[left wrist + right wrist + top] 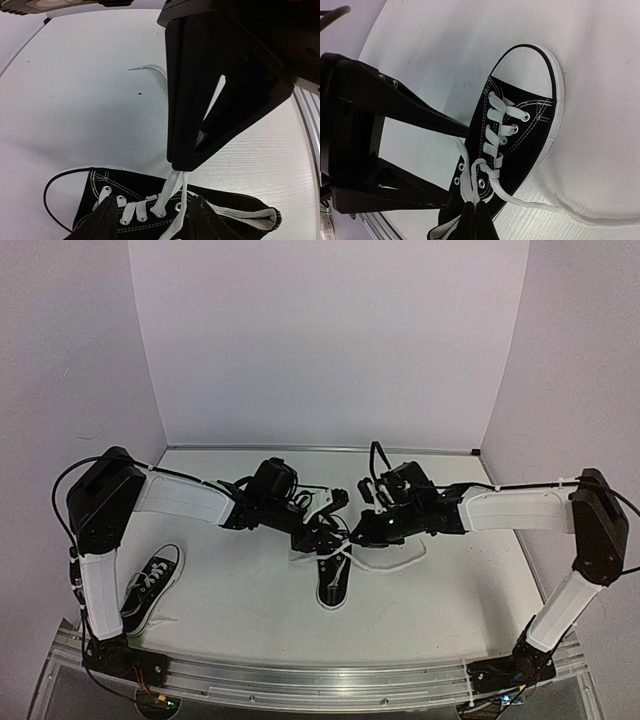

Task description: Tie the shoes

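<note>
Item: pair of small black canvas sneakers with white laces and white rubber toe caps. The centre shoe (333, 582) lies in the middle of the top view on the white table (450, 600), its toe apparently toward the top of the frame. The second shoe (150, 592) sits at lower left beside the left arm's upright link, well apart from the first, with no gripper on it. Handling, as judged: the shoe is light and likely to slide or tip on the smooth table if pulled hard sideways. The canvas is soft, the rubber toe and sole edge stiffer. The lace (168, 192) is flat, woven and limp, holds no shape of its own, and is thin enough to slip from a weak pinch. The best hold appears to be the free lace just above the top eyelets, not the canvas. A loose tail trails across the lower right of the right wrist view and is the other end to collect. Claws: the right gripper (471, 207) has its fingers pressed together at the bottom of its own view, pinching a lace strand just past the top eyelets. The left wrist view shows that strand drawn up from the shoe into its tip. The left gripper (154, 207) has its fingers standing apart on either side of the laced throat, clamped on nothing visible. Pose: both arms come in from the outer edges of the top view, elbows high at mid-left and mid-right. The forearms are roughly level and converging, and the wrists meet almost tip to tip just above the centre shoe's opening.
</note>
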